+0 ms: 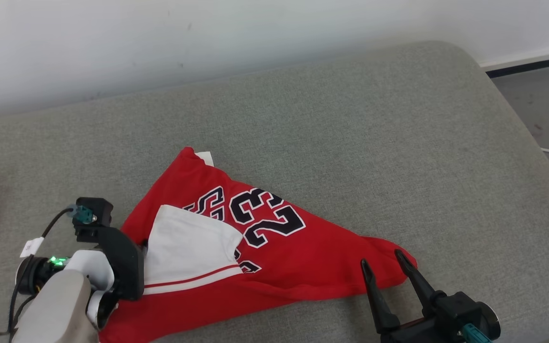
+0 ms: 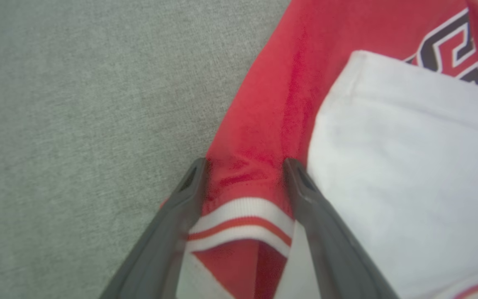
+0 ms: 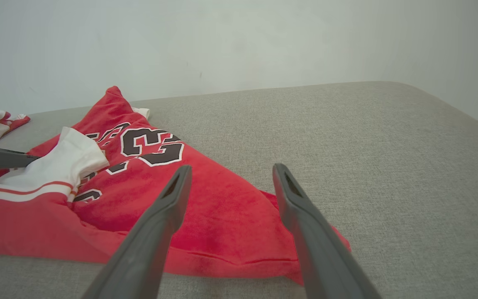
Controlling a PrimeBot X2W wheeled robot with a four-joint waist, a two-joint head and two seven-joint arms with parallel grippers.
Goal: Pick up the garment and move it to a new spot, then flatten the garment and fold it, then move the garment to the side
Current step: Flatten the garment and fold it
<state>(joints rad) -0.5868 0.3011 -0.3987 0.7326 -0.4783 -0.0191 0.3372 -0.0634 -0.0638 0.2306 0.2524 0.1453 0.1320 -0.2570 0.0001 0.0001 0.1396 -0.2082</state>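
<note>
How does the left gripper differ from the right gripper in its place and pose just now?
The left gripper straddles the striped trim of the red jersey at its left end; the right gripper is at the jersey's right corner. The left gripper points steeply down; the right gripper lies nearly level. Both are open.

Pale forearm [image 1: 57,309], green light [image 1: 56,260], dark right hand [image 1: 381,256].
</note>
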